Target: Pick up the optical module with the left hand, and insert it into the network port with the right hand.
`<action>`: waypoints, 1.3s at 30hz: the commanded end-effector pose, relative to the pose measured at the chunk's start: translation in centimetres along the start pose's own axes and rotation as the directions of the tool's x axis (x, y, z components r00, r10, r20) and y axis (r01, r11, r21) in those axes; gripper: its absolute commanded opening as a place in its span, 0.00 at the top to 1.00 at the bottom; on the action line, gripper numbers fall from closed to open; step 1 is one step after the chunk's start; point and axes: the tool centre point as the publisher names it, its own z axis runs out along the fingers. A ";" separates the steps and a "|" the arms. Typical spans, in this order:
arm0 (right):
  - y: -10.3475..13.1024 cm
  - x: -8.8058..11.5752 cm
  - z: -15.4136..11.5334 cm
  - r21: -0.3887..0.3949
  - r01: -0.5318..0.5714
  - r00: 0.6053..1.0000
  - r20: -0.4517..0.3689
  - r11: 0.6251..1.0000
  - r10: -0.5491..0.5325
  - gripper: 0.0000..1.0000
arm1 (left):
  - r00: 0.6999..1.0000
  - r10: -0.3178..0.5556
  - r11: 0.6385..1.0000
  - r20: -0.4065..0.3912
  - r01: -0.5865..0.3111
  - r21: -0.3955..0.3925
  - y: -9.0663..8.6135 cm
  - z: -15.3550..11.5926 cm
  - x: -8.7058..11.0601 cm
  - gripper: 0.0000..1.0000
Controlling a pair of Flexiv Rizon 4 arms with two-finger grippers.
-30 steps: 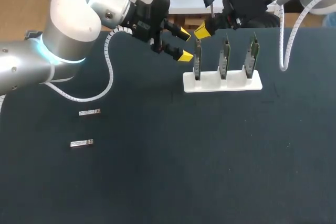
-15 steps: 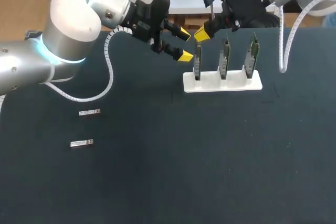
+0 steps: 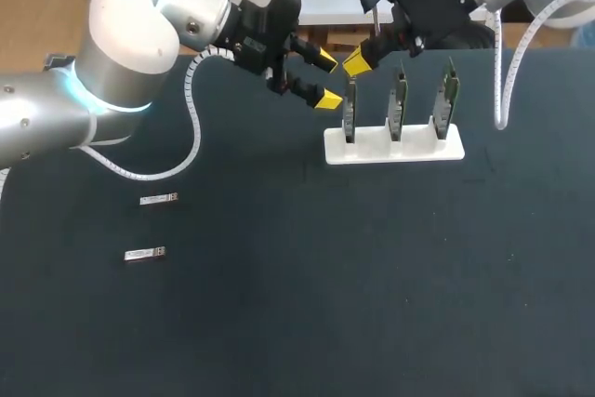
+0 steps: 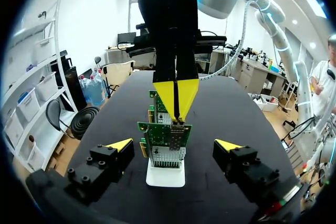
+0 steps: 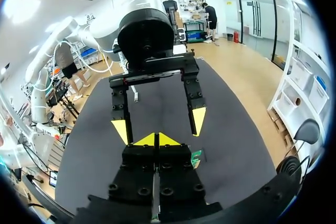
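1. Since a second ago, the right claw [image 3: 357,59] has shifted slightly above the dark counter [image 3: 325,323], its tips pressed together.
2. My left claw [image 3: 325,79] gapes beside the white rack [image 3: 393,148] of green circuit boards [image 3: 350,107].
3. Two small silver optical modules [image 3: 159,199] lie well apart from it. I'd bring it over one and straddle its long sides squarely.

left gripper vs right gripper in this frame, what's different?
The left gripper has its fingers spread wide; the right gripper has its fingers closed tip to tip. The left gripper holds nothing; whether the right gripper pinches anything is not clear. The left gripper sits beside the leftmost card in the white holder; the right gripper's tips are at that card's top edge. Both have yellow tips and are at the same card.
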 end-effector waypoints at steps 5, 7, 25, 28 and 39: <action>-0.3 0.9 0.7 -0.002 -0.011 1.000 -0.004 1.000 0.011 1.00 | 1.000 0.000 1.000 -0.002 0.000 -0.004 -0.2 0.0 0.0 0.00; -0.3 0.9 0.7 -0.002 -0.013 1.000 -0.004 1.000 0.013 1.00 | 1.000 0.000 1.000 -0.002 0.000 -0.004 -0.2 0.0 0.0 0.00; 0.1 -1.6 -3.0 -0.005 0.013 0.993 0.120 1.000 -0.012 1.00 | 1.000 0.000 1.000 -0.002 0.000 -0.004 -0.2 0.0 0.0 0.00; -0.1 -0.9 -3.9 0.011 0.018 0.994 0.103 1.000 -0.019 1.00 | 1.000 0.000 1.000 -0.002 0.000 -0.004 -0.2 0.0 0.0 0.00; -0.1 1.8 -7.1 0.023 -0.003 0.997 0.079 1.000 0.002 1.00 | 1.000 0.000 1.000 -0.002 0.000 -0.004 -0.2 0.0 0.0 0.00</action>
